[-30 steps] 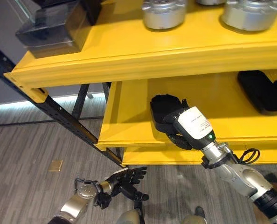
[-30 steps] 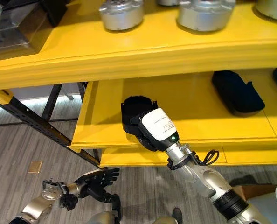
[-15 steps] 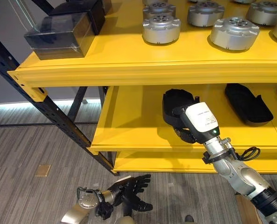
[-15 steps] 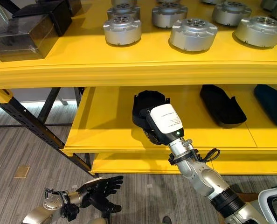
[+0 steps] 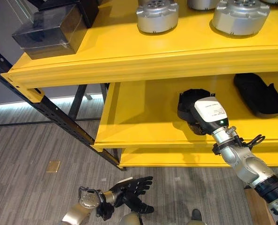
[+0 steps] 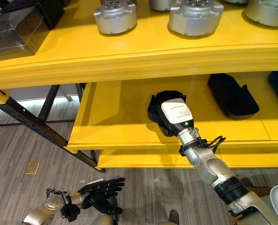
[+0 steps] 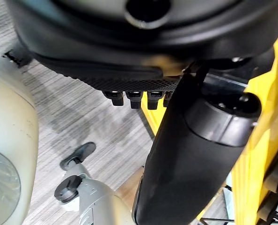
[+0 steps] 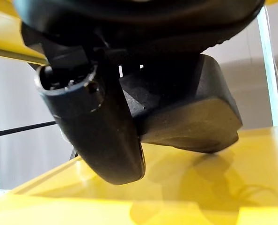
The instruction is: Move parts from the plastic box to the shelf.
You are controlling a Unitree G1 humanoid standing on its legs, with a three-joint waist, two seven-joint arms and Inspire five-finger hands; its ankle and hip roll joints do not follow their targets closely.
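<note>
While the right hand (image 5: 201,123) reaches onto the lower shelf (image 5: 143,117) of the yellow rack, a black part (image 5: 191,101) sits against its far side, held just above the shelf board. In the right wrist view that part (image 8: 195,108) shows as a dark chunky block just past the thumb (image 8: 97,136), with its underside clear of the yellow board; the thumb lies close along it, but I cannot tell how the fingers are curled round it, since the hand's bulk and the white cover on its back hide them in the head views. Farther to the right on the same shelf lies another black part (image 5: 259,93), long and flat, well apart from the hand.

On the upper shelf (image 6: 129,56) stand round silver metal parts (image 6: 114,15), several in a row, and at its left end a dark see-through box (image 5: 50,33) sits near the edge.

Low down near the floor (image 5: 31,145), the left hand (image 5: 129,187) hangs with its fingers (image 5: 141,180) straight and spread, holding nothing. In its own wrist view the left hand's fingertips (image 7: 136,98) show as a short row over the grey striped floor, with the yellow rack at one side.
</note>
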